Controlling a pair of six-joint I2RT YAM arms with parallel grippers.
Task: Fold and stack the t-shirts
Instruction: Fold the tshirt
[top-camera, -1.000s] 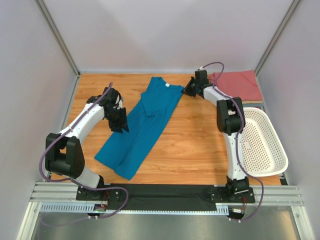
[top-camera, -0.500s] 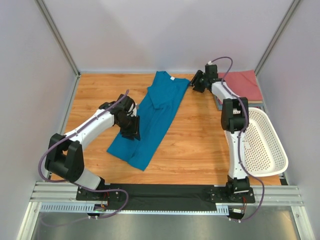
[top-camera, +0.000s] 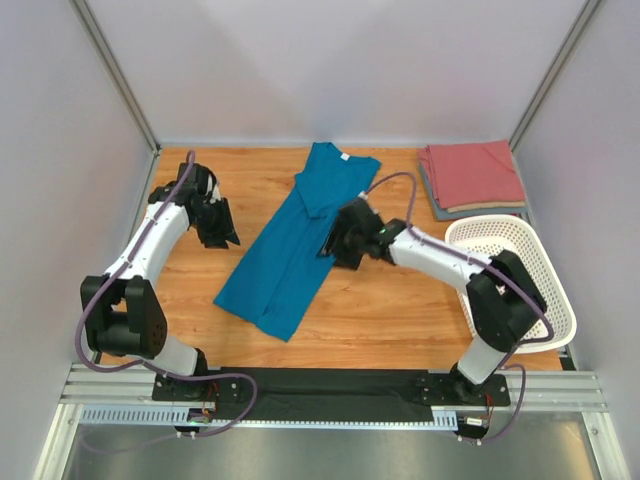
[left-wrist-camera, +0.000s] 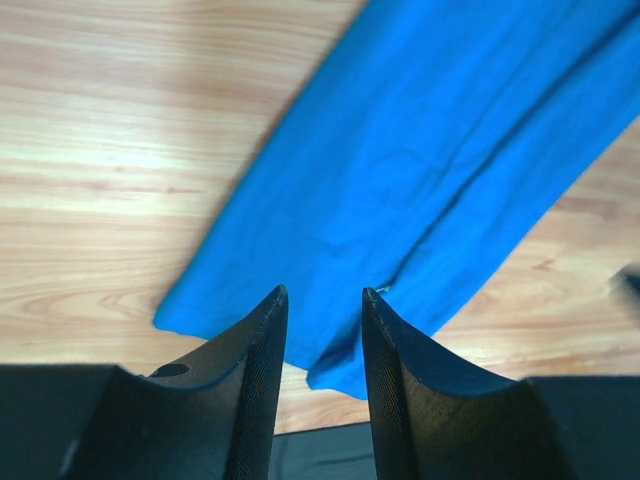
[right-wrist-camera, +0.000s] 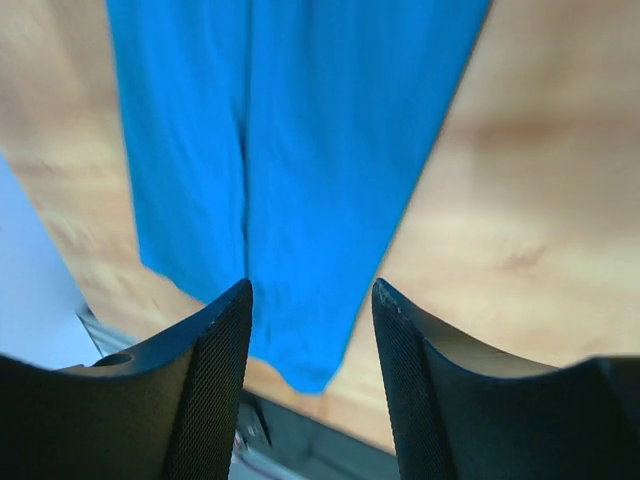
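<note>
**Top view.** The teal-blue t-shirt (top-camera: 295, 245) lay on the wooden table (top-camera: 400, 300) as a long narrow strip, folded lengthwise and set on a slant. Its collar pointed to the far edge and its hem to the near left. The left gripper (top-camera: 218, 235) sat over bare wood to the left of that shirt, clear of its edge. The right gripper (top-camera: 335, 245) sat at the shirt's right edge, about halfway along its length. From this height I could not tell whether it touched the cloth. Well to the right of the teal shirt, by the far corner, the salmon-red t-shirt (top-camera: 472, 175) rested folded on the grey-blue t-shirt (top-camera: 440, 205), of which only a thin border showed. The white basket (top-camera: 545, 300) stood nearer than that stack, also well to the right of the teal shirt.

**Left wrist view.** The left gripper (left-wrist-camera: 323, 295) had its two fingers apart with nothing between them. Beyond the fingertips the teal-blue t-shirt (left-wrist-camera: 430, 170) ran up to the right, a long crease down its length. One end of it lay just past the tips, and bare table (left-wrist-camera: 120, 150) showed on its left.

**Right wrist view.** The right gripper (right-wrist-camera: 312, 288) was spread wide and held nothing. The teal-blue t-shirt (right-wrist-camera: 300, 130) filled the space beyond the tips, with a fold line running lengthwise. Blurred table (right-wrist-camera: 500, 200) showed to its right.
</note>
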